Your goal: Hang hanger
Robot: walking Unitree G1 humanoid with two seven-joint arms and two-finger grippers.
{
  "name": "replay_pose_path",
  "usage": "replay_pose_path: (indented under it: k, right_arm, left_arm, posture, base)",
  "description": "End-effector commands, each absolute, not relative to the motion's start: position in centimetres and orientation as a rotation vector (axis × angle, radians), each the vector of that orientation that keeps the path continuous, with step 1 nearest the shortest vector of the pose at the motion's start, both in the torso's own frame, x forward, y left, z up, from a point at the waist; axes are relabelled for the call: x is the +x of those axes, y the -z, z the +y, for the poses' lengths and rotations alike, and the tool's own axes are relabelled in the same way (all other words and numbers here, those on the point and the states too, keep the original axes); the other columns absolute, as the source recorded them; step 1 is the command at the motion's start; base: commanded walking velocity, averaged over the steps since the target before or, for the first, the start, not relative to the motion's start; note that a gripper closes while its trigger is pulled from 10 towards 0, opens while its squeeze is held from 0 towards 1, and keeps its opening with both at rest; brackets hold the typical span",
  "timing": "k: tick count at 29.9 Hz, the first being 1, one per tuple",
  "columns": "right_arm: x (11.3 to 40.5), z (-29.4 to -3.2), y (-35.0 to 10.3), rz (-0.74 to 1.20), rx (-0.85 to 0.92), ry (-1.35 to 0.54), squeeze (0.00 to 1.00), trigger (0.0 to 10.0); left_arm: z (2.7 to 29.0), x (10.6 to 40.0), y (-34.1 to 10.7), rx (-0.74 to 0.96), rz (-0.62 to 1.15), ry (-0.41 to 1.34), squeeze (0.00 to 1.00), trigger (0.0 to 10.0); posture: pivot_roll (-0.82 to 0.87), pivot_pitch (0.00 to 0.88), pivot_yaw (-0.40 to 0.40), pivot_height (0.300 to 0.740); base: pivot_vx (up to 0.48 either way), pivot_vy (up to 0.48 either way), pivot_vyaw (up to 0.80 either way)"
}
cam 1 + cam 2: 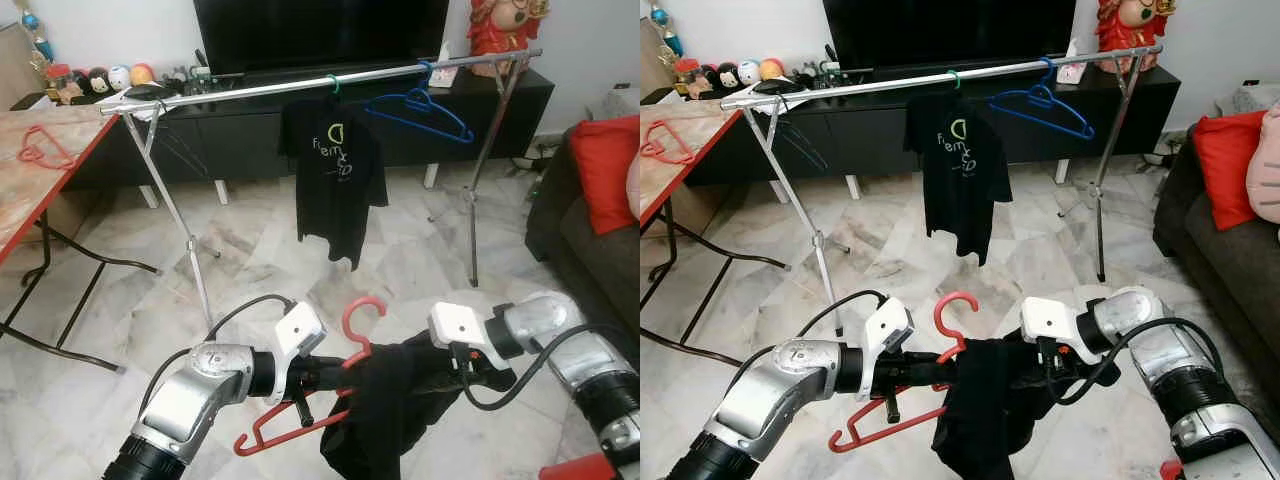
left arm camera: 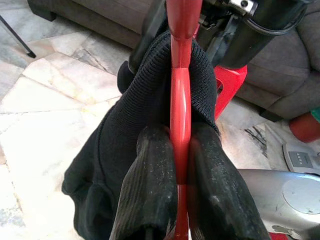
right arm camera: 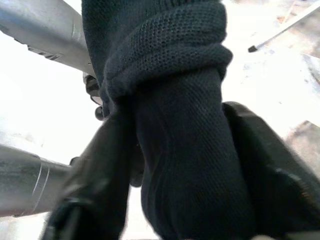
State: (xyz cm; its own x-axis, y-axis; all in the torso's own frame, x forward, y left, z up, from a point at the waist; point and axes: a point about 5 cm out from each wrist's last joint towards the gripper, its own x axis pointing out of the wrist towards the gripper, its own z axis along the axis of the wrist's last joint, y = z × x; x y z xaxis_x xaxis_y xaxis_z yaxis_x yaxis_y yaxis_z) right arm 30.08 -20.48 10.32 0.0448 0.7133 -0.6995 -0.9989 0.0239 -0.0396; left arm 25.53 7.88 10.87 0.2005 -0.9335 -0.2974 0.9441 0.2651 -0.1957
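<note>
The left gripper (image 2: pixel 181 165) is clamping the red hanger (image 1: pixel 350 345); the right gripper (image 3: pixel 180 165) is pinching the black garment (image 1: pixel 385 405). Keeping the hook upright should help it reach the far rail (image 1: pixel 300 86).

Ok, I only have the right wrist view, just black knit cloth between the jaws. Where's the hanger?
Observer: The red plastic hanger is right beside you. The left gripper has its jaws shut on the hanger's bar, hook pointing up.
Operator: And is the cloth on it?
Observer: Partly. The black knit garment is draped over the hanger's right half, and the right gripper clamps a bunch of it.
Operator: What's on the rack?
Observer: The silver metal rail stands ahead across the marble floor. A black printed T-shirt hangs at its middle and an empty blue plastic hanger to the right of that.
</note>
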Motion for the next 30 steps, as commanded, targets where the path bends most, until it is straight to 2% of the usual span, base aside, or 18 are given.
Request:
replay_pose_path:
  k: [1, 30]
  right_arm:
    - [30.16, -19.93, -10.26, 0.581, -0.648, -1.478, 0.00, 0.0]
    - [30.00, -18.94, -9.62, 0.584, -0.648, -1.520, 0.00, 0.0]
  left_arm:
    - [7.72, 25.61, -11.92, 0.031, 0.343, 1.328, 0.00, 10.0]
    - [7.95, 25.71, -12.28, 0.058, 0.326, 1.337, 0.00, 10.0]
  posture:
    - [-0.02, 0.000, 0.045, 0.740]
    - [-0.01, 0.000, 0.057, 0.740]
  base:
    - [0.000, 0.000, 0.00]
    - [0.000, 0.000, 0.00]
